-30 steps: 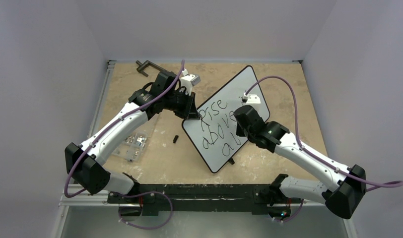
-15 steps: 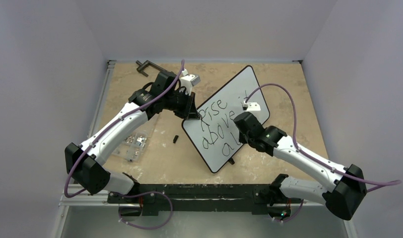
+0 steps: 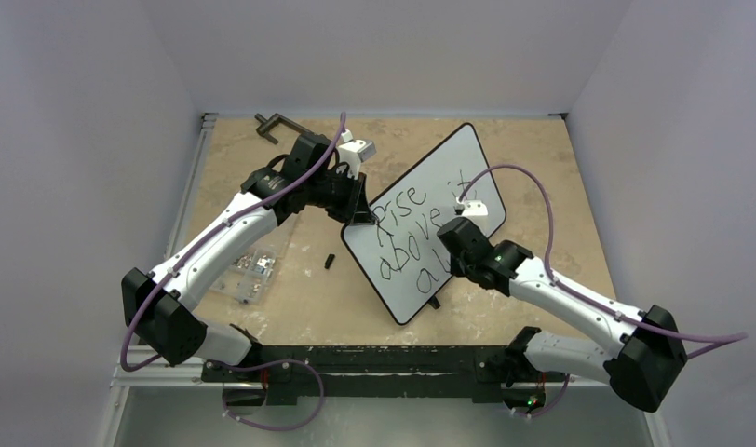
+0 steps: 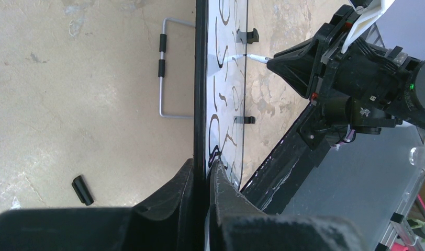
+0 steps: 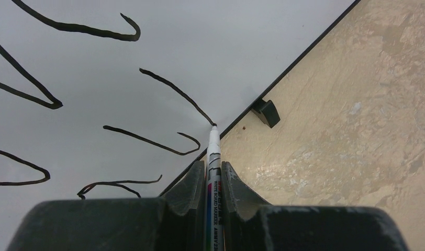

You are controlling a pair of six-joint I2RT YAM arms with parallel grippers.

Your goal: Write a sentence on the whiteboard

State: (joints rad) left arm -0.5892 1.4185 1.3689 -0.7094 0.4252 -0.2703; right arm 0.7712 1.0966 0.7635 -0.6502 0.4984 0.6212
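The whiteboard (image 3: 467,154) lies diagonally mid-table, black-rimmed. The sentence (image 3: 407,237) on it reads "Rise above it" plus letters "al" below. My left gripper (image 3: 360,216) is shut on the board's left rim; in the left wrist view its jaws (image 4: 201,175) pinch the rim edge-on (image 4: 201,78). My right gripper (image 3: 455,240) is shut on a white whiteboard marker (image 5: 214,157). The marker's tip touches the board (image 5: 200,42) at the end of a stroke, close to the lower rim. The marker tip also shows in the left wrist view (image 4: 255,58).
A small black marker cap (image 3: 329,262) lies left of the board, also in the left wrist view (image 4: 82,190). A clear plastic box with small parts (image 3: 253,265) lies at the left. A black clamp (image 3: 274,125) sits at the back left. A wire stand (image 4: 167,68) rests beside the board.
My right arm has moved down the board toward its lower rim, drawing a stroke after "al". The left arm and the board have stayed still.
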